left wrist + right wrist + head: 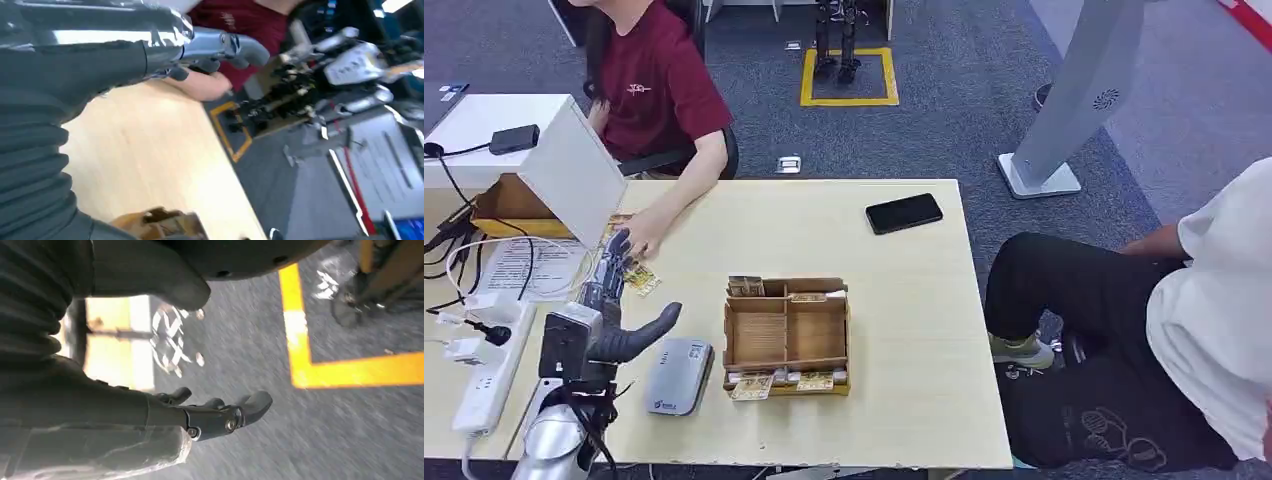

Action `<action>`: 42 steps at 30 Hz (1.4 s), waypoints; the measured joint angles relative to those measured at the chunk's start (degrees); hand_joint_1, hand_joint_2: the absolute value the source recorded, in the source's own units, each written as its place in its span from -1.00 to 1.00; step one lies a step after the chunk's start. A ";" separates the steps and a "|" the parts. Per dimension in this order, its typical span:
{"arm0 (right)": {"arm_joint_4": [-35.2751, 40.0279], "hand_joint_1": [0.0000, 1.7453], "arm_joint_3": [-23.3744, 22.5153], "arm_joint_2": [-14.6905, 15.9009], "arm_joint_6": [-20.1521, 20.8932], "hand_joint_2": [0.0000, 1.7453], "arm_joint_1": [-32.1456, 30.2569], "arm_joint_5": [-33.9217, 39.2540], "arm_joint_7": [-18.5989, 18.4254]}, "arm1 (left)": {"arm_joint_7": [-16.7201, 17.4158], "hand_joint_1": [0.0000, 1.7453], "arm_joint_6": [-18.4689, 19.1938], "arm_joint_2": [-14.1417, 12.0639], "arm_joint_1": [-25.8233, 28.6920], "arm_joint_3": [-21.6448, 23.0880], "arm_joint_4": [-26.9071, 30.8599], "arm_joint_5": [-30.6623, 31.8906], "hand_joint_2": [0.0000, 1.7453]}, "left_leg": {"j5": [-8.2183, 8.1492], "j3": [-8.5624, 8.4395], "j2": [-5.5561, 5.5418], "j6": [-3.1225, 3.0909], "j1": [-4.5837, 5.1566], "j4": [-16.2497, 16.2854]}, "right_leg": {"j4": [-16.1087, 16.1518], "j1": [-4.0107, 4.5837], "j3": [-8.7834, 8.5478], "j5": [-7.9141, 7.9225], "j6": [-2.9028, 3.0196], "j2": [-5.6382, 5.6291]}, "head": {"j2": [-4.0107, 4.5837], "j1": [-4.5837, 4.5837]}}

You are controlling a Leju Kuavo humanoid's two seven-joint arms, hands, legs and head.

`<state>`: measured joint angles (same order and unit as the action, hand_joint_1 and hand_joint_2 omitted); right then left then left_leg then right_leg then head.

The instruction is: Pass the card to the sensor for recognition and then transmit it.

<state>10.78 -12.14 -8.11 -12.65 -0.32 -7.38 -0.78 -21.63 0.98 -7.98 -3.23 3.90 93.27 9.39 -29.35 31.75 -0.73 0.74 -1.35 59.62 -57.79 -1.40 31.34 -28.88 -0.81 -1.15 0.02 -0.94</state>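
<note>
My left hand (pixel 614 290) reaches forward over the left part of the wooden table (pixel 904 330), fingers stretched out and thumb spread wide, holding nothing. A yellowish card (pixel 641 280) lies on the table just right of its fingertips. A person in a maroon shirt rests a hand (pixel 646 232) on the table right in front of my fingers; in the left wrist view that person's hand (pixel 200 85) is just past my fingers (pixel 220 47). The grey card sensor (pixel 678 376) lies flat near the front edge, right of my forearm. My right hand (pixel 215 417) hangs over the carpet, fingers loosely apart and empty.
A cardboard tray (pixel 786 335) with cards along its front and back edges sits mid-table. A black phone (pixel 904 212) lies at the far right. A white box (pixel 574 165), cables and a power strip (pixel 489 365) crowd the left. A second person (pixel 1184 330) sits at the right.
</note>
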 joint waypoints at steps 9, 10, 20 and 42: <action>0.44 -1.00 -6.73 -1.25 0.30 1.00 1.03 4.06 -2.11 | -1.82 -1.00 -1.75 -0.46 -6.22 5.98 -3.29 3.66 1.00 | 0.13 0.02 0.18 0.02 -0.04 -0.01 | -0.01 0.05 -0.02 0.25 0.02 -0.27 | 0.00 0.02; 0.65 -1.00 -7.01 -1.12 1.23 1.00 0.40 3.82 -0.65 | -2.19 -1.00 -2.64 -0.91 -5.58 6.00 -3.20 4.18 1.00 | 0.12 -0.02 0.18 0.01 -0.04 -0.02 | -0.01 0.05 -0.04 0.24 0.03 -0.27 | 0.00 0.02; 16.74 -1.00 -16.73 -3.94 9.24 1.00 -9.42 -11.61 -7.58 | -4.63 -1.00 -9.51 -5.42 0.59 5.96 -0.29 15.35 1.00 | 0.10 0.15 0.08 0.04 -0.06 -0.09 | -0.01 0.05 0.04 0.06 0.03 -0.07 | 0.00 -0.05; 11.91 -1.00 -33.42 -4.35 8.02 1.00 -5.05 -21.65 -1.08 | -8.40 -1.00 -5.86 -9.90 9.13 3.68 5.24 16.84 1.00 | 0.14 0.14 0.04 -0.01 -0.01 -0.06 | -0.01 0.00 -0.01 0.10 -0.02 -0.02 | 0.00 0.00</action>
<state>22.69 -45.55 -12.46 -4.63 -5.37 -29.03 -1.86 -30.03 -4.87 -17.88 5.90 7.58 98.51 26.23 -29.21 31.89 -0.69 0.72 -1.36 59.56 -57.80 -1.41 31.33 -28.78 -0.83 -1.17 0.02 -0.94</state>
